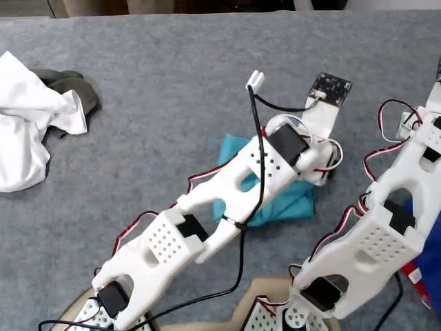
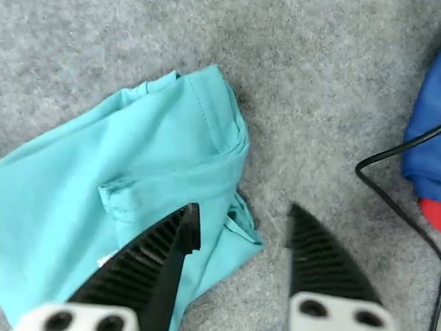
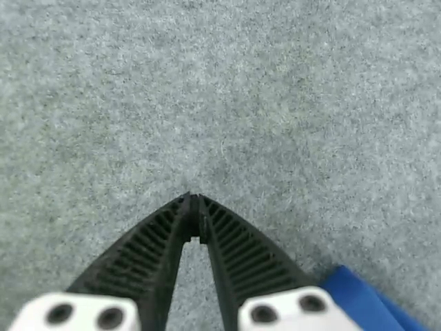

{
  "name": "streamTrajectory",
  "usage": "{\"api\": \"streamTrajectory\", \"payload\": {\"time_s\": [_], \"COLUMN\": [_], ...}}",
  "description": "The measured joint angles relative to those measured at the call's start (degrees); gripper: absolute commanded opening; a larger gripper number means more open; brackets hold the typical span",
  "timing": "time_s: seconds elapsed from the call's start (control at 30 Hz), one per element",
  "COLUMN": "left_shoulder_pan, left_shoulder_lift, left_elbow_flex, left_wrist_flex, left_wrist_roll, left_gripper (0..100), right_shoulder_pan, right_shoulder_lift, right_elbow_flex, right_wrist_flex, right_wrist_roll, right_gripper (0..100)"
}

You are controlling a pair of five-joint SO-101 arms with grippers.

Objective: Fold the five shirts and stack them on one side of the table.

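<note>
The grey table [image 1: 172, 83] carries a crumpled white shirt [image 1: 24, 131] at 9 o'clock; a teal shirt [image 1: 293, 205] lies just off centre toward 4 o'clock; the left gripper [image 2: 242, 221] hangs over its edge, jaws released; the right gripper [image 3: 194, 210], jaws clenched empty, hovers near a blue shirt [image 3: 365, 296].

Both arms are white plastic with grids of small holes and black motors [image 1: 288, 143] at the joints. A black cable [image 1: 256, 138] runs along the left arm [image 1: 220, 183]. Red, black and white wires [image 1: 381, 114] loop along the right arm [image 1: 379, 238] on its 10 o'clock side. The left claw [image 2: 242, 214] and right claw [image 3: 194, 201] have black ribbed fingers [image 2: 158, 255] on white screwed mounts.
</note>
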Motion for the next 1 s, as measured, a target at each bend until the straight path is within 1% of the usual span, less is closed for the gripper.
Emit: {"api": "streamTrajectory", "payload": {"time_s": [0.1,0.2,0.27,0.4,0.47,0.5,0.57,0.63,0.7,0.77,0.87,0.93,1.0], "left_shoulder_pan": [-0.97,-6.15,-11.78,-24.18,-27.43,-27.69,-27.34,-27.25,-27.6,-29.27,-35.16,-39.91,-43.25], "left_shoulder_lift": [0.09,0.09,0.09,2.73,5.54,6.59,8.35,9.67,10.02,10.02,10.02,10.55,12.57], "left_elbow_flex": [0.0,0.0,0.0,0.09,0.35,0.35,0.35,0.35,-0.35,-3.69,-12.31,-16.88,-18.55], "left_wrist_flex": [0.0,0.44,1.14,0.53,-0.7,-0.88,-0.88,-0.18,2.02,5.27,9.76,10.9,11.08], "left_wrist_roll": [0.0,0.0,0.0,0.09,0.09,0.09,0.18,2.29,4.31,4.84,5.19,5.19,5.36], "left_gripper": [24,23,18,5,2,2,2,2,2,2,2,2,2], "right_shoulder_pan": [0.0,-0.09,-0.88,-3.96,-5.89,-6.95,-9.85,-13.45,-17.23,-20.92,-26.2,-29.71,-33.41], "right_shoulder_lift": [0.0,0.0,0.0,-0.18,-0.18,-0.53,-2.37,-5.54,-8.62,-10.81,-11.87,-11.87,-11.87], "right_elbow_flex": [0.0,0.0,0.0,-3.34,-4.57,-5.1,-6.15,-7.3,-7.74,-7.74,-7.74,-7.74,-7.74], "right_wrist_flex": [0.0,0.7,3.08,11.08,15.56,17.76,22.77,27.87,32.88,37.89,43.78,45.8,46.77], "right_wrist_roll": [0.0,1.58,2.99,7.47,9.32,10.2,12.92,16.09,19.25,22.07,24.7,25.32,25.32], "right_gripper": [0.8,0.8,0.7,0.7,0.6,0.6,0.6,0.6,0.6,0.6,0.6,0.6,0.6]}}
